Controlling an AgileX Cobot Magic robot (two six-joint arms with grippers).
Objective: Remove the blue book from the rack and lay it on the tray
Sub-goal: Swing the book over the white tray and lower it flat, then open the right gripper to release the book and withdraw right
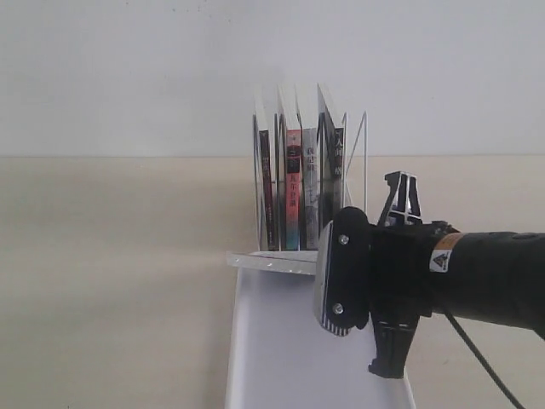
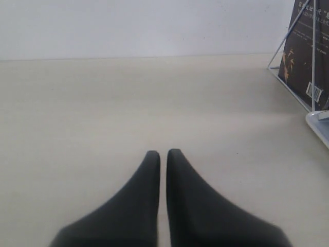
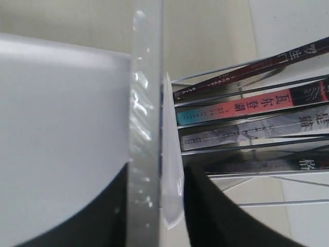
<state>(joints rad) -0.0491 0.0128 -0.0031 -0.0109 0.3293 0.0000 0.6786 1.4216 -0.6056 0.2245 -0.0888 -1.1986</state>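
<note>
The rack of thin wire dividers stands at the far end of the white tray and holds several upright books. By their spines alone I cannot tell which is the blue book. The book at the rack's left end shows a dark back cover with a white barcode. My right gripper hovers low in front of the rack's right side, opening, with a book between its fingers. In its wrist view the book's glossy edge shows between the fingers. My left gripper is shut and empty over bare table left of the rack.
Spines in the rack: dark red, pink-and-teal, pale grey, black with white characters. The beige table spreads left of the tray, with a white wall behind. The tray's corner lies near the left gripper's side.
</note>
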